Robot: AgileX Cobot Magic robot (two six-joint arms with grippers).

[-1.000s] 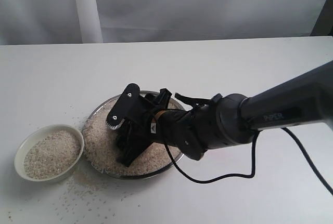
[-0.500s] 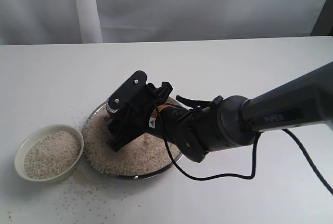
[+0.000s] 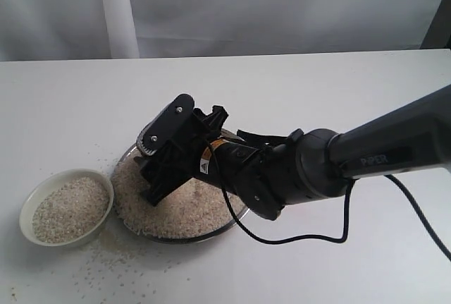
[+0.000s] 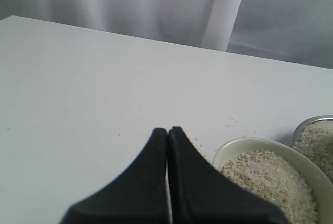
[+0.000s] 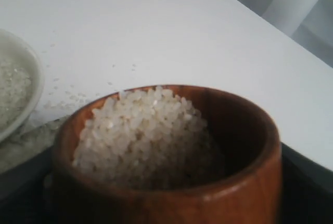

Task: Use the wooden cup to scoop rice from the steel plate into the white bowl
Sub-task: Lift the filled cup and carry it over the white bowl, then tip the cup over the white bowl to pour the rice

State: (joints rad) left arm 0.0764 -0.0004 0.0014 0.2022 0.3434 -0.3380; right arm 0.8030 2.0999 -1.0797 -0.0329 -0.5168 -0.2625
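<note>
The wooden cup (image 5: pixel 223 182), reddish-brown, sits in my right gripper (image 3: pixel 155 171) and is heaped with rice (image 5: pixel 138 128); the gripper's body hides it in the exterior view. The gripper hangs just above the left part of the steel plate (image 3: pixel 184 238), which holds a wide bed of rice (image 3: pixel 183 209). Left of the plate stands the white bowl (image 3: pixel 28 198), with rice (image 3: pixel 69 209) in it. My left gripper (image 4: pixel 167 130) is shut and empty, held well above the table.
Loose grains (image 3: pixel 120 262) are scattered on the white table around the bowl and the plate's front. A black cable (image 3: pixel 296 239) hangs in a loop from my right arm. A pale curtain hangs behind the table's far edge.
My right gripper has risen out of the rice bed with the cup and shifted left across the plate, toward the bowl. Bowl and plate have not moved.
</note>
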